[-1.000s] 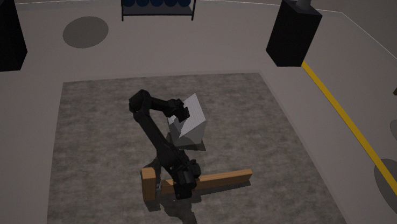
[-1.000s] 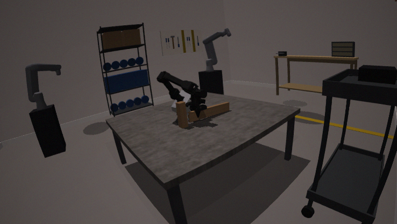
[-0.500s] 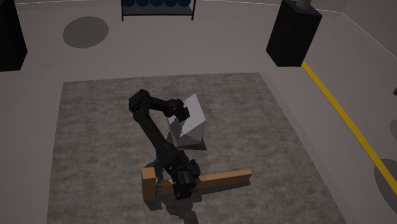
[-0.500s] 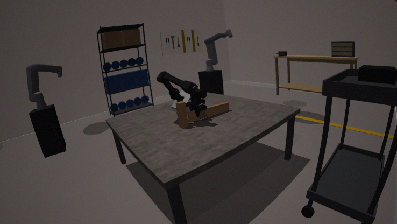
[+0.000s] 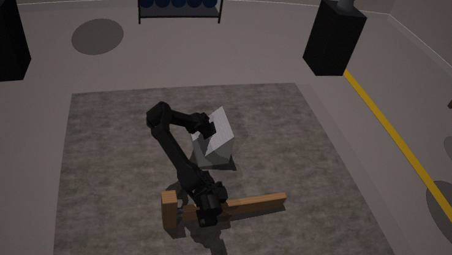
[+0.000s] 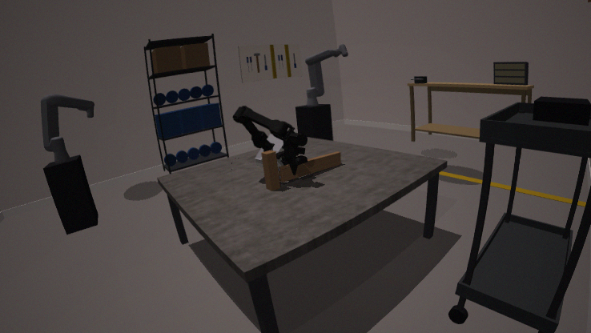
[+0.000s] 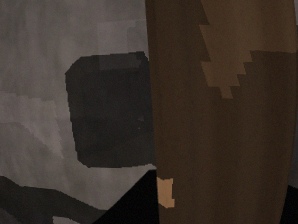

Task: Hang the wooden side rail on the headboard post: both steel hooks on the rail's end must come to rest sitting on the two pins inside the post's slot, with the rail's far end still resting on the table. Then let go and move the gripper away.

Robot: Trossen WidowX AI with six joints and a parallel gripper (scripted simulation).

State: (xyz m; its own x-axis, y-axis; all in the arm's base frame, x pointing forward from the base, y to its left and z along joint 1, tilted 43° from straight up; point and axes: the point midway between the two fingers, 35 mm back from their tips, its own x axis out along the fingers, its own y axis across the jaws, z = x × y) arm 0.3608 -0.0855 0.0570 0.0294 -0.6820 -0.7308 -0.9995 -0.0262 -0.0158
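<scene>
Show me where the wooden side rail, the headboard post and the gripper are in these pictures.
wooden side rail [image 5: 259,202]: top view, on its bare top face toward the far end.
headboard post [image 5: 169,210]: top view, on its front face.
gripper [image 5: 207,215]: top view, on its dark body, shut on the rail.

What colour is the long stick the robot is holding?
Light brown, like plain wood. The side rail shows best in the top view, with the gripper shut on it.

You're looking at a dim room with plain grey walls and a grey floor crossed by a yellow line [image 6: 502,186]. Against the back wall stands a black shelf rack [image 6: 186,103] with blue balls, beside a tool board [image 6: 267,62]. On your right sit a wooden bench [image 6: 467,105] and a dark cart [image 6: 533,214].
</scene>
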